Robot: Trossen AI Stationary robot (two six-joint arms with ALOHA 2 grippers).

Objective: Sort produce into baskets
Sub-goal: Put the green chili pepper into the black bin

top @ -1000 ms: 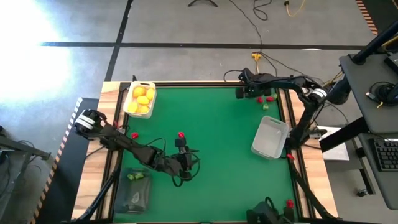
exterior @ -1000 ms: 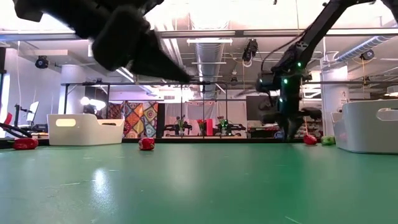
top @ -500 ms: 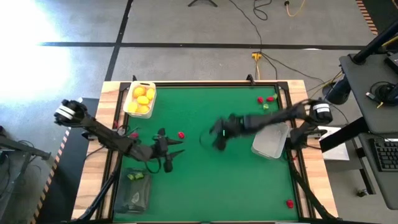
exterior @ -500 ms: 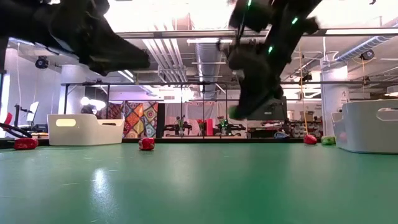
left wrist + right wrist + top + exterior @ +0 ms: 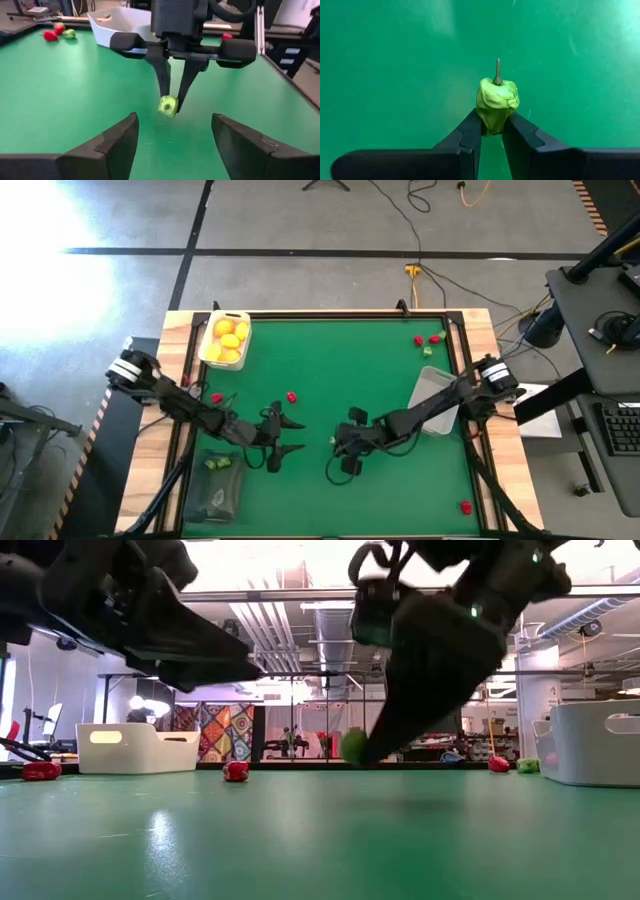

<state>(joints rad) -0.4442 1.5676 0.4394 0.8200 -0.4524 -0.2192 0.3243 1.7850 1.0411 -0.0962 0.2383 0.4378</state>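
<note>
Green felt covers the wood-framed table (image 5: pixel 340 370), and both dark arms reach low over its middle. Three rounded plastic trays stand on it: a pale grey-white one (image 5: pixel 433 402) near the right edge, partly under the right arm; a white one (image 5: pixel 225 339) at the far left corner, filled with yellow-orange lemon-like fruits (image 5: pixel 229 340); and a dark translucent one (image 5: pixel 217 485) at the near left corner with small green pieces (image 5: pixel 217 464) at its far end. The left gripper (image 5: pixel 283 436) hangs well above the felt with its two dark fingers (image 5: pixel 115 145) spread wide and nothing between them. Facing it, just apart, the right gripper (image 5: pixel 342 463) points down, its fingers (image 5: pixel 470 131) clamped on a small green stemmed pepper-like piece (image 5: pixel 497 102), held clear of the felt. Small red pieces lie loose: one (image 5: pixel 291 396) beyond the left gripper, one (image 5: pixel 217 398) by the left edge, a few with a green bit (image 5: pixel 428 340) at the far right corner, and one (image 5: pixel 465 506) near the right front edge.
</note>
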